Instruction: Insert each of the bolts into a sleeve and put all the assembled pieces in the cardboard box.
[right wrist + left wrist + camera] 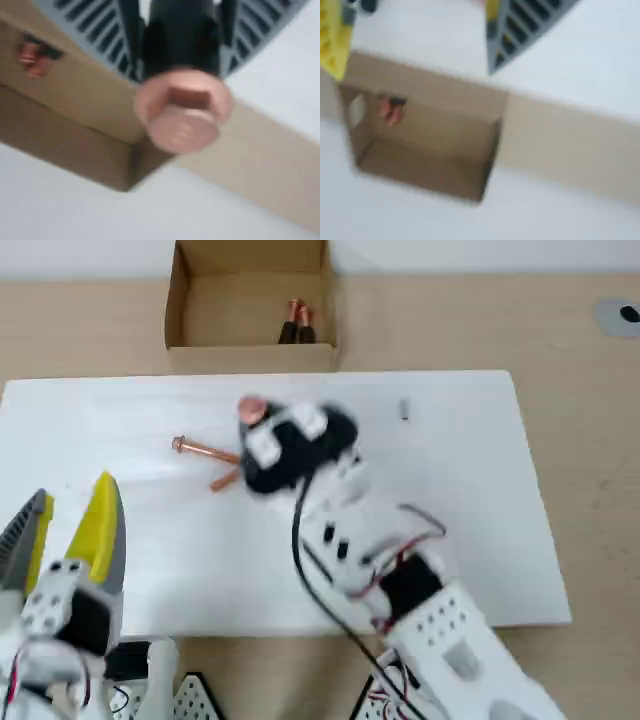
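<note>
Coppery metal bolt (pixel 182 110) (smooth); matt cardboard box (pixel 250 358).

This looks like a small robotics lab bench set up on an office-style desk (pixel 590 440). The desk has a pale wood-look top, with a round grey cable port (pixel 618 315) at 2 o'clock. A white sheet (pixel 470 540) covers its middle as a work surface. The right arm (pixel 400 570) at 5 o'clock and the left arm (pixel 70 610) at 7 o'clock are small, with printed plastic parts and bare wiring. Loose copper bolts (pixel 205 450) lie on the sheet, and a plain cardboard box (pixel 250 358) sits at 12 o'clock.
</note>
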Action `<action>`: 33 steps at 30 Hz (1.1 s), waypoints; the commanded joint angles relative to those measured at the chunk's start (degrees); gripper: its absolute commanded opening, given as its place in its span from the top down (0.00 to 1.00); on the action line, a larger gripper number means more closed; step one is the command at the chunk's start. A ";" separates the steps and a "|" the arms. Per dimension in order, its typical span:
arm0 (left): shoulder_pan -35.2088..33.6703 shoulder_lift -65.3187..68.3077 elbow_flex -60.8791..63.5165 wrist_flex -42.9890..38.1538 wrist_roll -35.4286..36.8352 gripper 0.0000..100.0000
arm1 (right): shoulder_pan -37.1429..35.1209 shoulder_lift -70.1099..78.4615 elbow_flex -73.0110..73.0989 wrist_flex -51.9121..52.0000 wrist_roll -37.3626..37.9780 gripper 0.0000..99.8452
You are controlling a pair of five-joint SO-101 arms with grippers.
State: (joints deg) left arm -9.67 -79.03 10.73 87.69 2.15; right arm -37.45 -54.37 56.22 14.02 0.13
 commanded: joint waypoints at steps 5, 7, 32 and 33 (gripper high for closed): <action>-5.01 1.89 16.26 -1.58 -0.88 0.80 | 9.10 28.09 -32.48 1.49 -2.29 0.99; -5.45 1.71 21.36 -4.40 -2.81 0.80 | 10.24 35.74 -41.01 3.78 -2.29 0.99; -5.54 12.00 39.56 -18.46 -10.11 0.80 | 15.78 116.62 -131.74 21.10 -3.43 0.99; -5.54 14.02 38.95 -18.46 -10.02 0.80 | 15.78 118.64 -133.93 21.45 -3.43 0.99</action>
State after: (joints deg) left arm -14.42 -69.10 51.60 70.29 -7.52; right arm -22.51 61.41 -66.42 34.68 -2.86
